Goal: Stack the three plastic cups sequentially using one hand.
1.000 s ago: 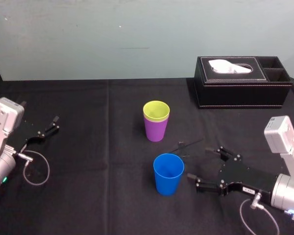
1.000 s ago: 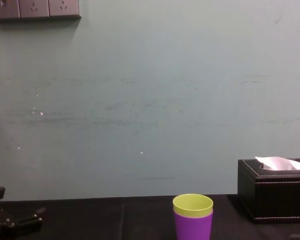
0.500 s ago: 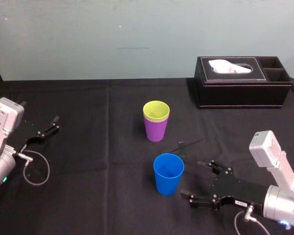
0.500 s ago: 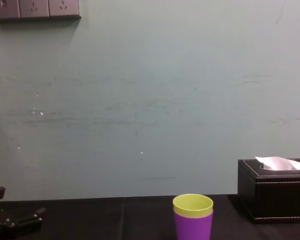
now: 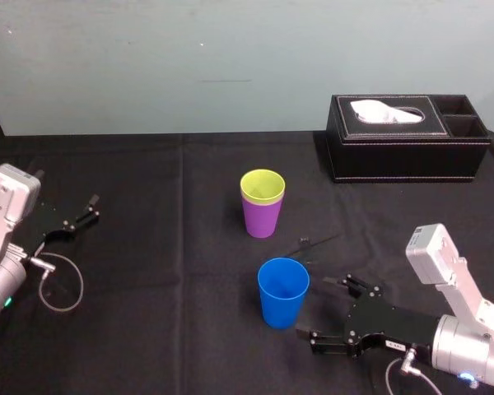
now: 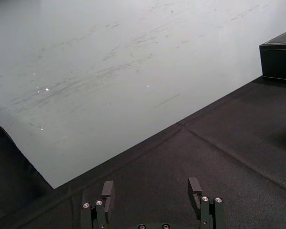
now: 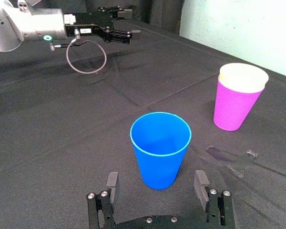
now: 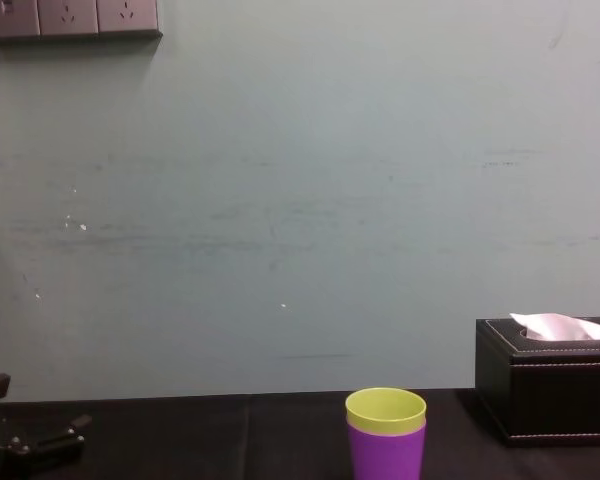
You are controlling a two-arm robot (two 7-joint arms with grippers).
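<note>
Black cloth (image 5: 148, 247) bears blue cup (image 5: 282, 292), right hand (image 5: 314, 309) beside, tissue box (image 5: 407, 152) behind.

Smooth plastic blue cup (image 5: 283, 292), matt cloth (image 5: 148, 247)

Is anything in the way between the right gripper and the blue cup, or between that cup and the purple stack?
Nothing visible. The open right gripper faces the blue cup across bare cloth, and only cloth lies between it and the purple cup.
</note>
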